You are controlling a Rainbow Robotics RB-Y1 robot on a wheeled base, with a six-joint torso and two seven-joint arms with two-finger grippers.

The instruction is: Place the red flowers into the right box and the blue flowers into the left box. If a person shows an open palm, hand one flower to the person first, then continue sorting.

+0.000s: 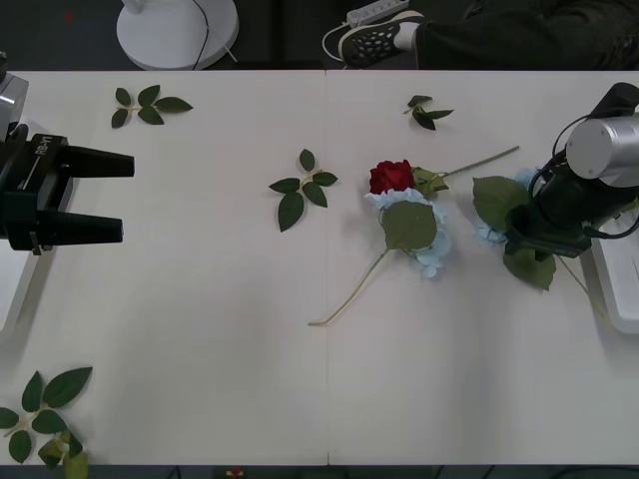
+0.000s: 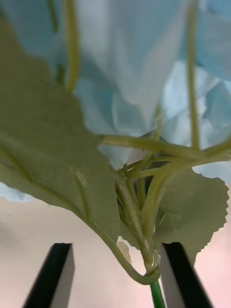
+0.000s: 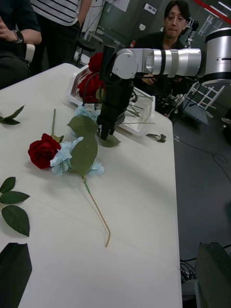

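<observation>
While the right hand (image 1: 531, 242) stands over a blue flower (image 1: 496, 203) near the right box (image 1: 621, 289), its fingers are spread and nothing is gripped.

Soft petals and floppy leaves would crush; the thin, springy stem junction (image 2: 144, 226) between the fingers looks, I think, the safest hold. From the left wrist, red flowers (image 3: 90, 83) show in that box. The left hand (image 1: 95, 195) idles, fingers apart, at the bench's (image 1: 200, 329) left edge.

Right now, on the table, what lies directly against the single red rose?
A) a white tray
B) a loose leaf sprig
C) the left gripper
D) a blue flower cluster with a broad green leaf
D: the red rose touches the blue flower cluster, whose broad leaf lies just below the bloom; the left gripper is open far to the left.
</observation>
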